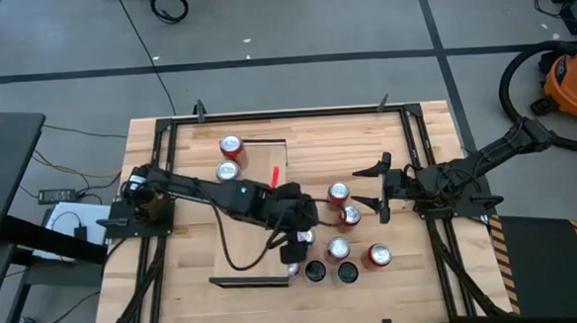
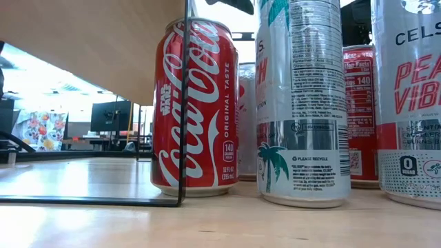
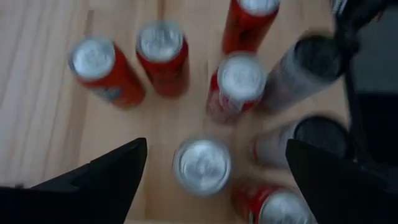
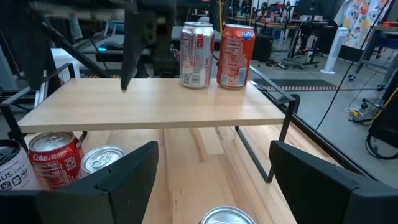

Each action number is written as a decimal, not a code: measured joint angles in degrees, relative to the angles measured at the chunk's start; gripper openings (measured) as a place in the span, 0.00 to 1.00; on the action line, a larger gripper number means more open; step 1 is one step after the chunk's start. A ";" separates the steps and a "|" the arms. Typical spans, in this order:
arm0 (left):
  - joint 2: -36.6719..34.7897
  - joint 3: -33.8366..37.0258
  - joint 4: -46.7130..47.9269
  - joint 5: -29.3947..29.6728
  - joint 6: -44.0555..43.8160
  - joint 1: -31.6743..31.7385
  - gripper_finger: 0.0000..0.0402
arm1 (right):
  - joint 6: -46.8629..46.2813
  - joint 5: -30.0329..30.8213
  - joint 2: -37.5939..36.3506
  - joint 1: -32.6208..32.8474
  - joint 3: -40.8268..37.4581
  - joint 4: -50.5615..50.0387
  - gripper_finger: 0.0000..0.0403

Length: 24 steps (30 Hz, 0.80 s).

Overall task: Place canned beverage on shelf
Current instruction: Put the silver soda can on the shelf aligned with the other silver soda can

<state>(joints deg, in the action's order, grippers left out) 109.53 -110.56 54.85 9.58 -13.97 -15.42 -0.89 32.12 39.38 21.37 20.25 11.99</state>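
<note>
The shelf [image 1: 259,155] is a pale board on black wire legs; two cans [image 4: 197,55] [image 4: 235,56] stand on its far end. Several more cans stand upright on the tabletop right of the shelf's near end, among them a red cola can [image 2: 196,107] and a white can [image 2: 303,103]. My left gripper [image 1: 295,242] is open above this group, and in the left wrist view [image 3: 216,144] a silver-topped can [image 3: 201,165] stands below, between its fingers. My right gripper [image 1: 379,188] is open and empty right of the group, pointing at the shelf [image 4: 161,102].
A black frame [image 1: 296,113] runs around the tabletop. A small red thing [image 1: 272,174] is on my left arm. The cans on the table stand close together, two with dark tops [image 1: 316,272] [image 1: 348,272] at the near side. The shelf's black leg [image 2: 185,103] stands before the cola can.
</note>
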 joint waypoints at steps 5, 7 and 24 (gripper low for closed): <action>3.27 -0.02 -0.64 0.15 3.88 -0.37 0.99 | 0.00 0.02 0.39 -0.07 0.02 0.15 0.79; 4.68 -0.02 -0.48 0.41 6.18 -0.54 0.99 | 0.02 0.07 0.59 -0.07 0.02 -0.07 0.79; 8.49 -0.02 2.18 0.16 12.69 0.24 0.99 | -0.15 0.42 0.74 -0.22 0.02 0.33 0.79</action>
<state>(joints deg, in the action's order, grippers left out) 118.02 -110.59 57.03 9.75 -1.28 -15.18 -1.03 32.53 40.12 21.15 20.27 12.32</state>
